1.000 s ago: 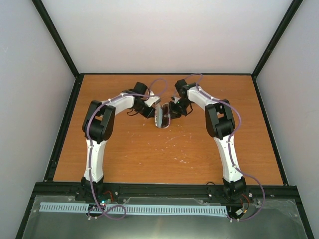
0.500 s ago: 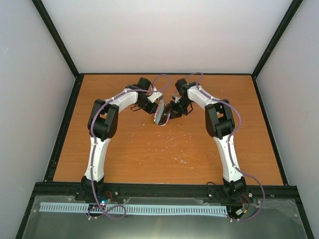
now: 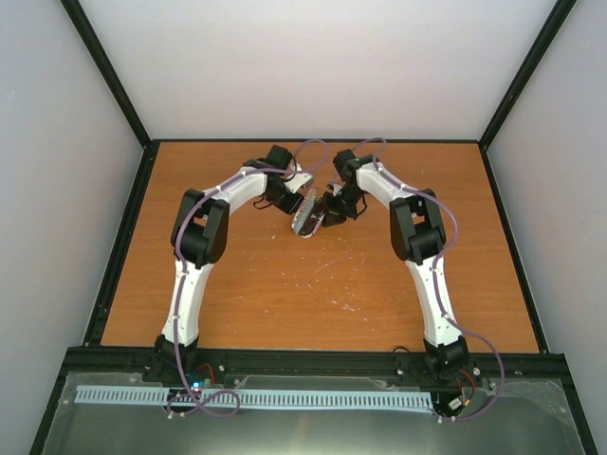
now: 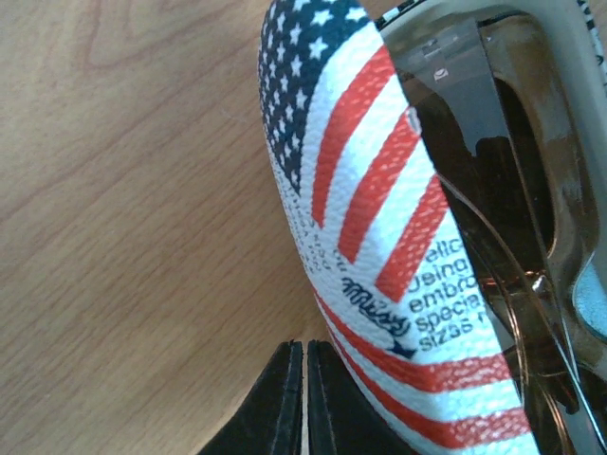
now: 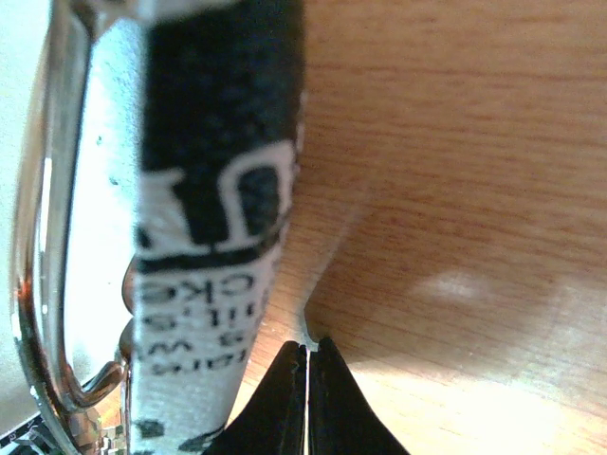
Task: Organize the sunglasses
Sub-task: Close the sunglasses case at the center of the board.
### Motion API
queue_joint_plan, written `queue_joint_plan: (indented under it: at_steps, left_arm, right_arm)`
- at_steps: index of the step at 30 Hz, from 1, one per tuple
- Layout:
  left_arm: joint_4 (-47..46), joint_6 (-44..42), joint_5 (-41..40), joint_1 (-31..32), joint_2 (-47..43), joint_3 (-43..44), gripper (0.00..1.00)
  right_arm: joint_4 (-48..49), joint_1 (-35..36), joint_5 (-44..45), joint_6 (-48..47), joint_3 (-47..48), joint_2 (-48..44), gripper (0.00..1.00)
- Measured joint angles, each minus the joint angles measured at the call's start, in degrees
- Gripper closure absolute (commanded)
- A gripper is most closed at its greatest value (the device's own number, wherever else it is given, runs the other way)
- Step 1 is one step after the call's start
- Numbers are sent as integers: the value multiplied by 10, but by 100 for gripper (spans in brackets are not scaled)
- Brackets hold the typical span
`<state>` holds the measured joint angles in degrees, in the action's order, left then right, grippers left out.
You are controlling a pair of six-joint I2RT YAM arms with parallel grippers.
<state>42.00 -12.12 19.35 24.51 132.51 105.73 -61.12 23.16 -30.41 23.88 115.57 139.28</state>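
Observation:
The flag-patterned case (image 3: 305, 215) stands on edge at the far middle of the table, between my two grippers. In the left wrist view the case (image 4: 379, 190) is open, and the sunglasses (image 4: 474, 171) with a brownish lens sit inside it. My left gripper (image 3: 295, 203) is shut, and its right finger rests against the case's outside (image 4: 305, 398). My right gripper (image 3: 323, 214) is shut beside the case's printed black-and-white side (image 5: 204, 190), with its tips (image 5: 308, 398) close to the wood. A curved clear rim (image 5: 33, 284) shows at that view's left edge.
The wooden table (image 3: 285, 294) has a black border rail and grey walls on three sides. A bit of light blue (image 4: 593, 303) shows inside the case at the left wrist view's right edge. White specks mark the wood near the middle (image 3: 337, 284).
My left arm has reached farther toward the back and right, and the case has shifted slightly toward the back and tilted. My right arm has barely moved.

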Motion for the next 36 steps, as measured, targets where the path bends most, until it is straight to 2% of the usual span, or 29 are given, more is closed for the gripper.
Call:
queue_joint_plan:
  at_steps: [31,33,36]
  left_arm:
    - [14,11,-109,43,0,23,93]
    - [10,11,-93,56,0,23,93]
    - [14,11,-125,73,0,23,93]
  right_arm:
    - [-3,-3,-27,3,2,6,95]
    - [24,0,-43,-3,0,9,95]
    - [16,-4,-54,-7,-6,9,95]
